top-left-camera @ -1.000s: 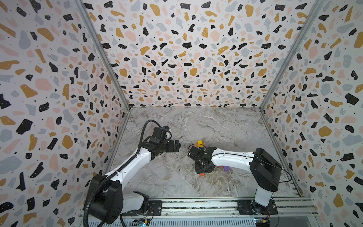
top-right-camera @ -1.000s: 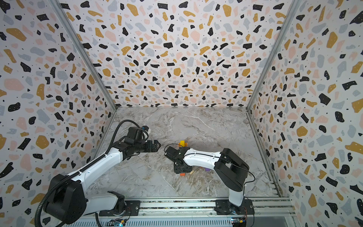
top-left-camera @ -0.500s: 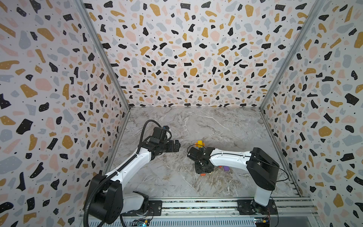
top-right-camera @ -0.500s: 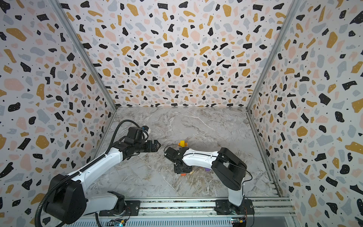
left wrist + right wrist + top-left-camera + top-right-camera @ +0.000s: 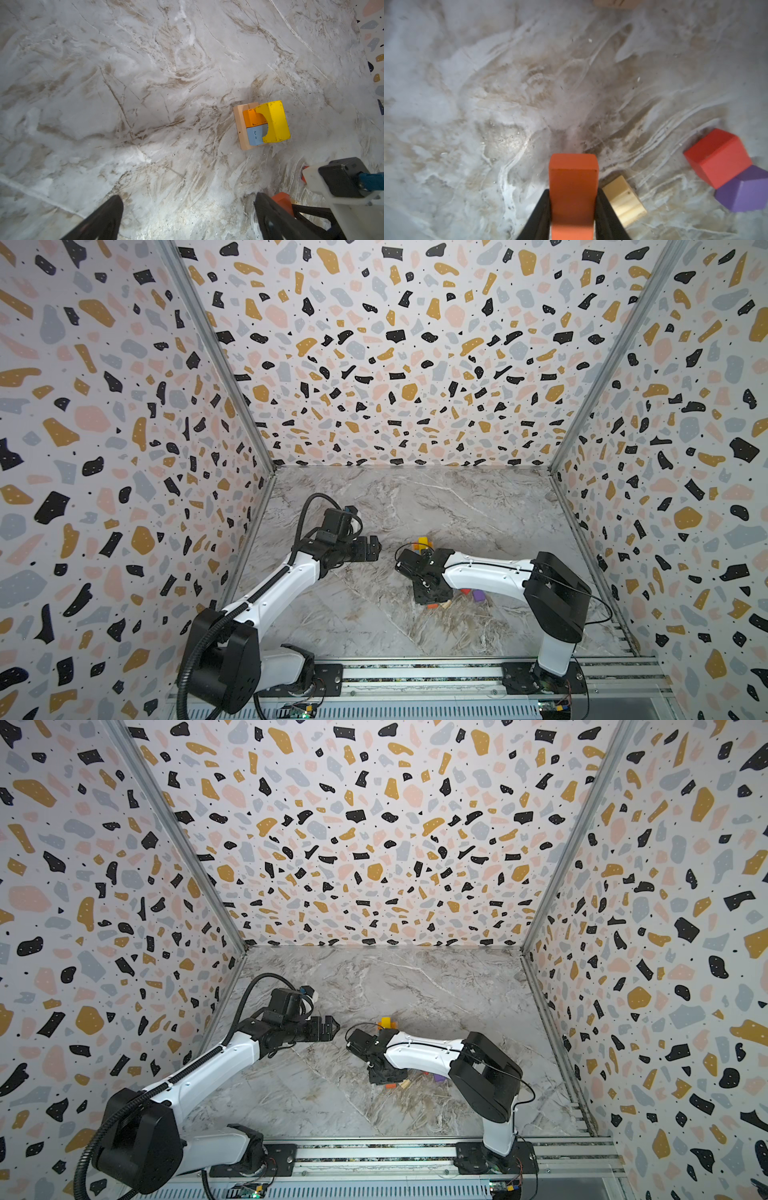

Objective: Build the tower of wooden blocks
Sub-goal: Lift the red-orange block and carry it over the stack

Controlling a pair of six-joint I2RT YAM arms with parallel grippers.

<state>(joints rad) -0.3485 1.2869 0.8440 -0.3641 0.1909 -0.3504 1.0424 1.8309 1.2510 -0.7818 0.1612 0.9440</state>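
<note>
The tower stands on the marble table. It has a tan base (image 5: 239, 128), an orange block (image 5: 252, 119) and a blue block (image 5: 254, 136) side by side, and a yellow arch (image 5: 274, 122) on top. In both top views its yellow top (image 5: 422, 541) (image 5: 386, 1022) shows behind the right arm. My right gripper (image 5: 573, 192) (image 5: 432, 600) is shut on an orange oblong block (image 5: 573, 178), low over the table, nearer the front than the tower. My left gripper (image 5: 188, 198) (image 5: 374, 548) hovers open and empty, left of the tower.
Beside the held block lie a tan cube (image 5: 623, 200), a red cube (image 5: 716, 158) and a purple cube (image 5: 743, 189) touching the red one. In a top view the purple cube (image 5: 478, 595) sits under the right forearm. Speckled walls close in three sides.
The right gripper's jaws have closed onto the orange block. Both arms have stayed nearly where they were.
</note>
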